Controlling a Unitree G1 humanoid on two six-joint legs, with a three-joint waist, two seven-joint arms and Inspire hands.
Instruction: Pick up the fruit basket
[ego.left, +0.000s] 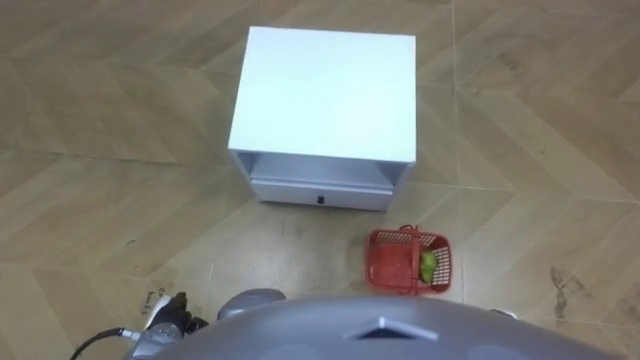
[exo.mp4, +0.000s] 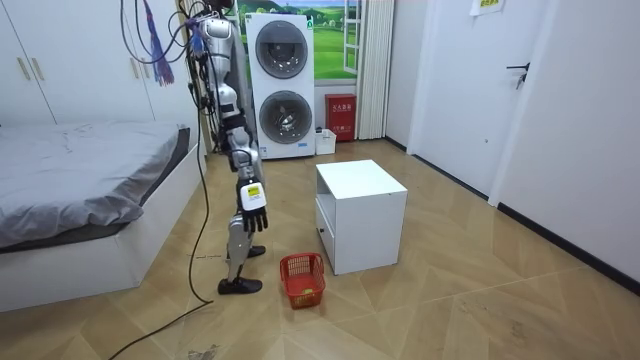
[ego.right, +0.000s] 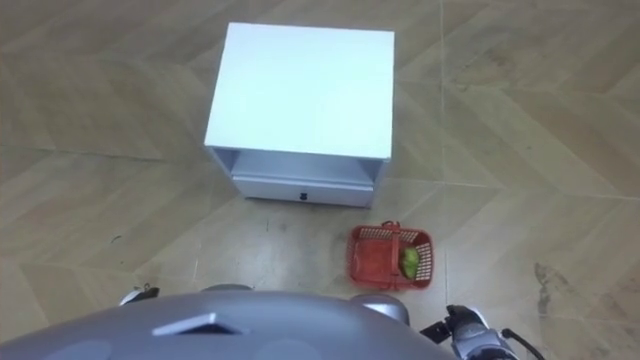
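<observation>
Dangling right robot hand (exo.mp4: 254, 206), loosely open

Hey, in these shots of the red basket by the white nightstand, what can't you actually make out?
Green fruit in the red basket: too small in any view to name its kind.
Nightstand drawer: shut, so its front hides any contents.
Left hand: left eye view, largely cut off by the bottom edge and the robot's own body.
Right hand: small in the room view; the right eye view's bottom edge cuts it off.
</observation>
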